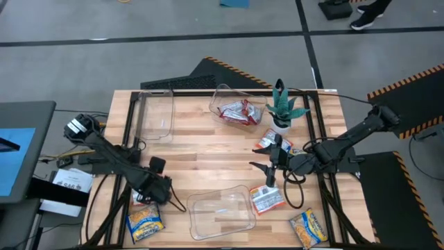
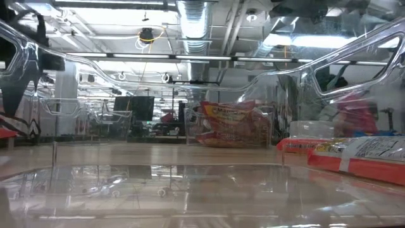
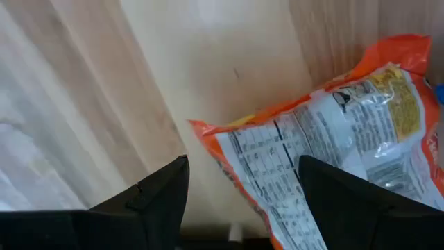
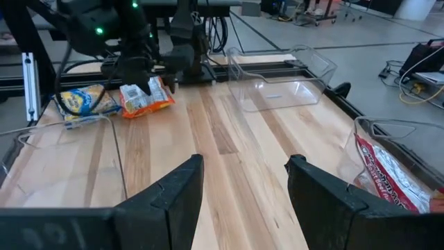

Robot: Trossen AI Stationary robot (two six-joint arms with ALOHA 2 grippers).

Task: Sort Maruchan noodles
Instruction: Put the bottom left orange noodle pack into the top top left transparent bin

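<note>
One flat orange plastic noodle packet (image 3: 326,146) lies just beneath the spread left tool (image 3: 243,191), nearer it than the spread right tool (image 4: 243,184).

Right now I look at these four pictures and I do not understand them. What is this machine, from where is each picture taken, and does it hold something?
It is a robot with two dark arms at a wooden table. One picture looks straight down, one looks level across the tabletop, and two come from cameras on the wrists.

On the table lie flat noodle packets and three clear plastic bins. The far bin holds red packets; the near bin looks empty. A small potted plant stands near the far edge.

The left gripper is open just over an orange packet, one finger over its edge, not closed on it. The right gripper is open in the air and holds nothing, with a red-and-white packet lying nearby.
</note>
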